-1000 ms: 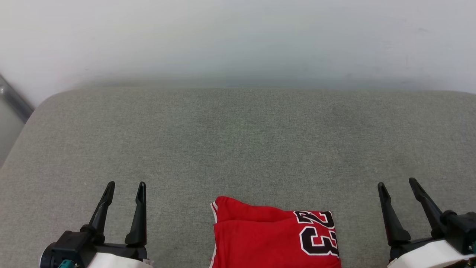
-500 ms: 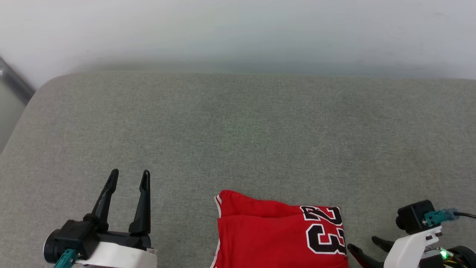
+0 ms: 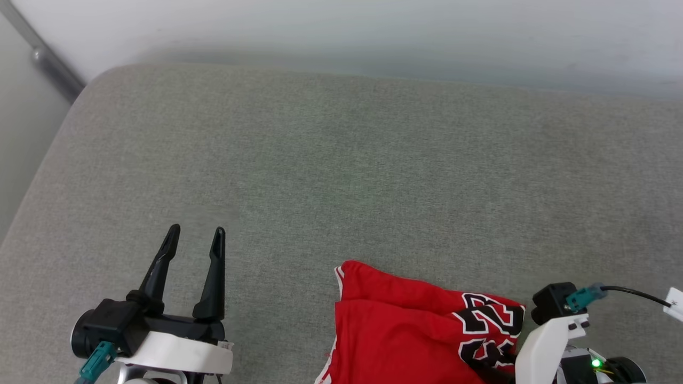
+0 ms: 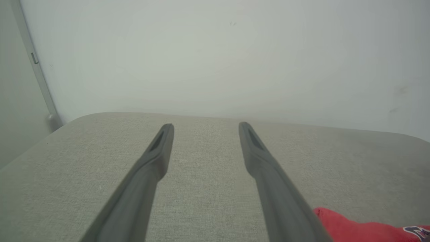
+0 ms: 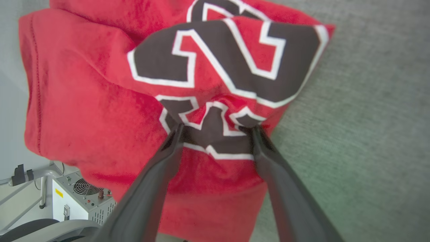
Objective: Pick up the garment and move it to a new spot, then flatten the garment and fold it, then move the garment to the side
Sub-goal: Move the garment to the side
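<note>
Grey-green woven cloth covers a broad padded surface that runs up to a plain pale wall. A soft red jersey-style garment lies at the near edge of this surface, to the right of centre, gathered into a compact folded bundle. Its black, white-edged lettering faces up along the bundle's right side. The head view cuts off the bundle's near part, so its long axis cannot be told.

The right gripper is on the garment. In the right wrist view its two long dark fingers are spread wide and their tips press into the lettered cloth, with a small ridge of fabric bulging between them. The jaws have not closed on anything.

The left gripper hovers over bare surface well to the garment's left, fingers apart, holding nothing and pointing towards the wall.

The garment sits directly under the right gripper's tips, so the right arm is much the nearer. Judging by this, closing those fingers would pinch the raised fabric, ready to carry the bundle aside.
</note>
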